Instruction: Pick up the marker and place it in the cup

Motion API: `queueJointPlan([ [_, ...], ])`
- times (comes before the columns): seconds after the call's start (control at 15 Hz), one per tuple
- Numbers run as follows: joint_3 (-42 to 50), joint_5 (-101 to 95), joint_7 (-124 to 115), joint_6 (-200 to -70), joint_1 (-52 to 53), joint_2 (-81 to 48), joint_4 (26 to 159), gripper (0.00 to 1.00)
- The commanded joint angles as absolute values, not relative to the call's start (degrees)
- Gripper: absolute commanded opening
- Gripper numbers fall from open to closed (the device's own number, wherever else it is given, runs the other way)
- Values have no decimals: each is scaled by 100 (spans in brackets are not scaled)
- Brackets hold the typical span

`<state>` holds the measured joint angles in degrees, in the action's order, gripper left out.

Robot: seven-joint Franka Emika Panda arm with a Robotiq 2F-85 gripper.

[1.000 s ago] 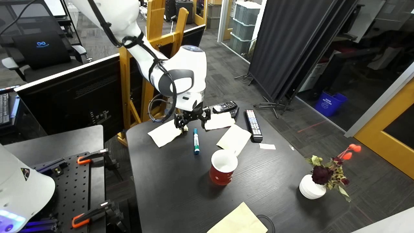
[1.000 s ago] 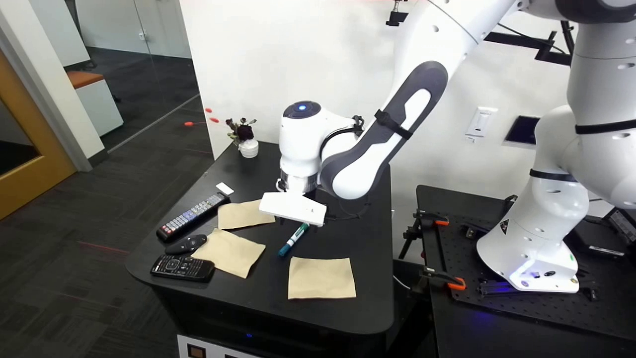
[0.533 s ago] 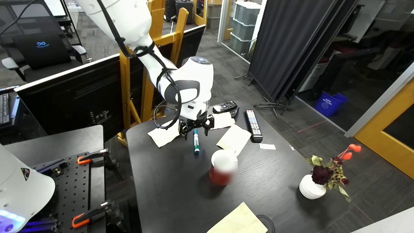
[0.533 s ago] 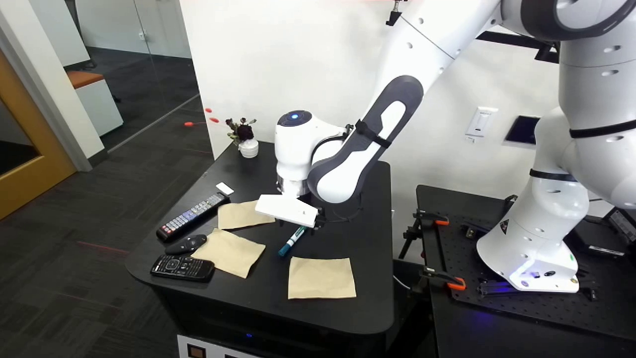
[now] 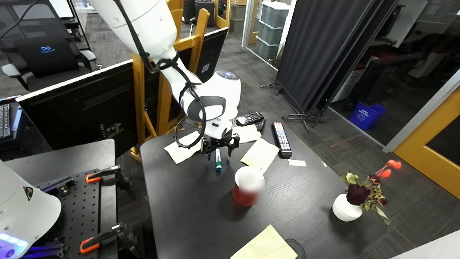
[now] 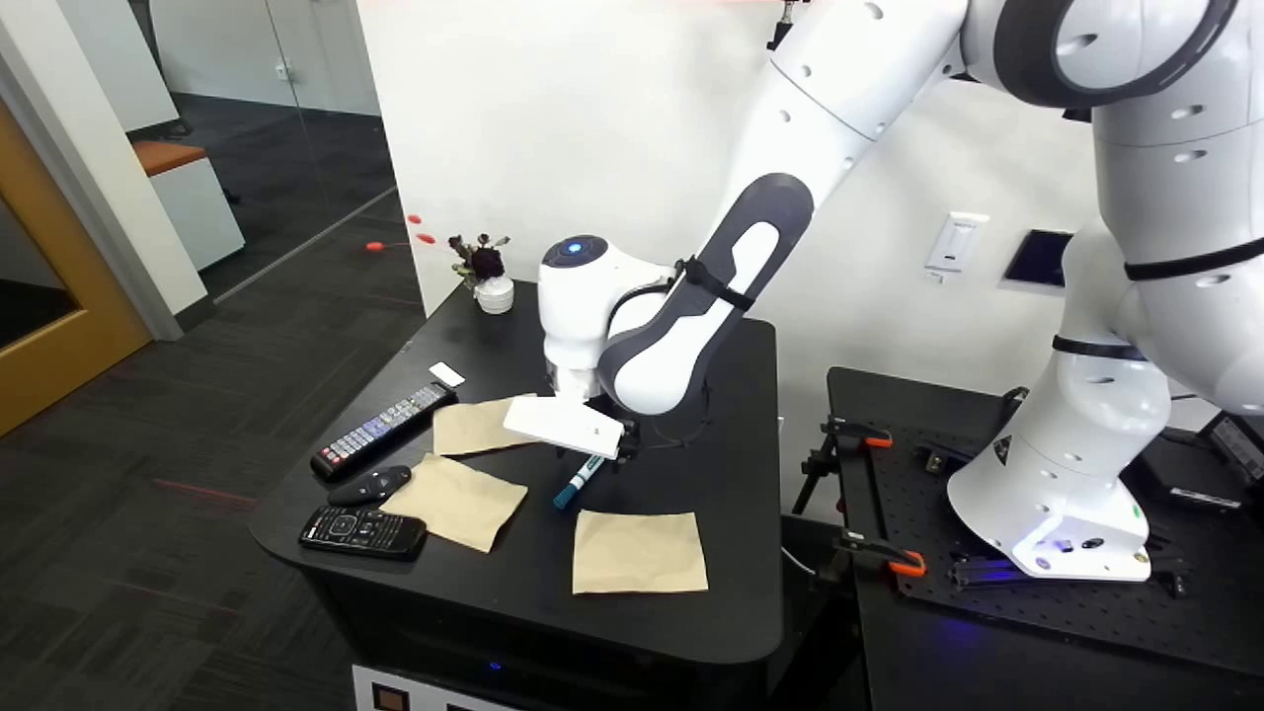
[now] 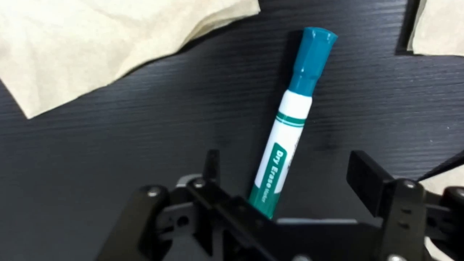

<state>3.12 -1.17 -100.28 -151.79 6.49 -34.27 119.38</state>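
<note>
The marker (image 5: 218,163) lies on the dark table; it has a teal cap and a white body with a green label. It also shows in an exterior view (image 6: 577,486), partly behind the hand, and in the wrist view (image 7: 290,108), its green end hidden by the gripper. My gripper (image 5: 219,155) is open above the marker, fingers pointing down. In the wrist view the marker runs slanted between the open fingertips (image 7: 285,166), touching neither. The red cup (image 5: 246,196) with a white inside stands upright nearer that camera, partly blurred. The cup is hidden or out of view elsewhere.
Brown napkins (image 5: 260,154) (image 6: 640,553) lie around the marker. A long black remote (image 5: 282,139) and a shorter one (image 6: 362,533) lie near the table edge. A white vase with flowers (image 5: 347,208) stands at the other end. Black monitors (image 5: 82,104) stand beside the table.
My gripper has moved down and over the marker, a little toward the cup, with its fingers staying open. The marker and cup have not moved.
</note>
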Motion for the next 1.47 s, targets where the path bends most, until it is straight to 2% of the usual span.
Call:
queueJointPlan([
  [0.0,467,16,-9883,-14965,787,-3550,11721,58],
  [0.4,526,4,-9870,-14950,837,-3567,11689,12],
  [0.53,506,-5,-9825,-14985,845,-3485,11779,0],
  [0.67,539,-67,-9833,-15095,918,-3278,11991,5],
  [1.13,810,-668,-9779,-14966,1273,-2092,12718,5],
  [1.4,890,-1430,-9842,-14392,1305,-1362,12950,5],
])
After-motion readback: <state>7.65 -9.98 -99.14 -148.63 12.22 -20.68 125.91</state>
